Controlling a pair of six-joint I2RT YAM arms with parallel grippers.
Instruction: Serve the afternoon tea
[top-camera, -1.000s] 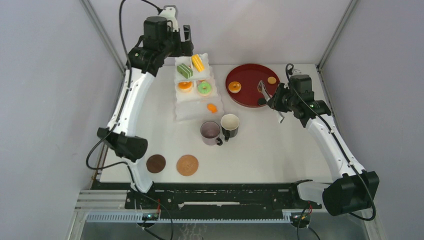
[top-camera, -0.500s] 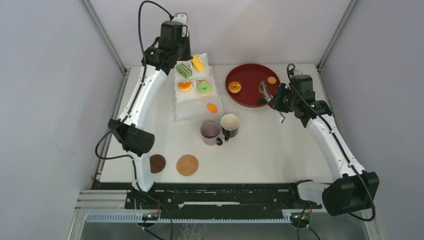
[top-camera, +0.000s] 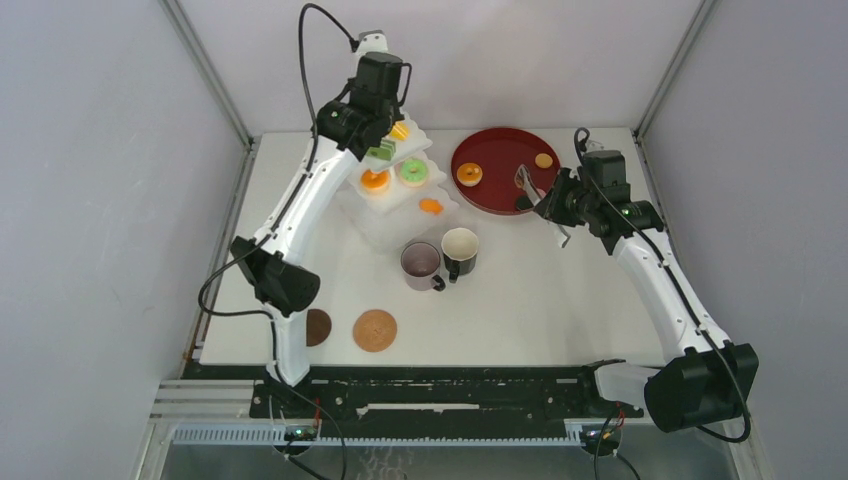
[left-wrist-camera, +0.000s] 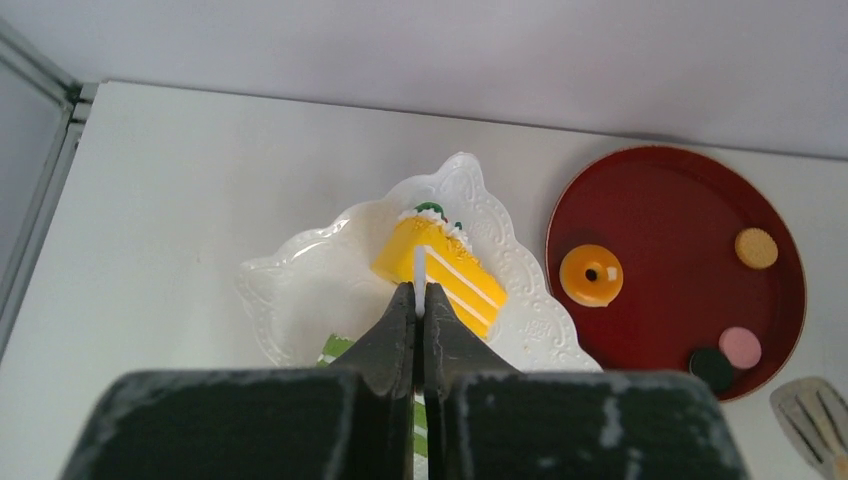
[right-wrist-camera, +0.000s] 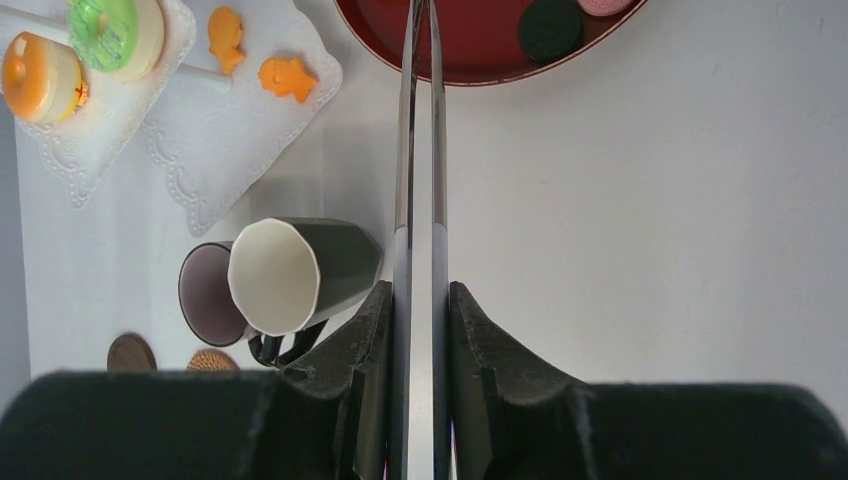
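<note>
Open a second ago, left gripper (left-wrist-camera: 420, 303) now pinches shut on top post of white three-tier stand (top-camera: 374, 224), which has slid toward red tray (top-camera: 495, 186); right gripper (right-wrist-camera: 420, 310) clamps tongs (right-wrist-camera: 420, 130); repositioning likely begun.

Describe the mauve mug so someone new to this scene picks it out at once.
Find the white three-tier stand. On its near side, two mugs stand side by side. The mauve mug is the left one, dull purple inside and out; the black mug beside it has a cream interior.
</note>
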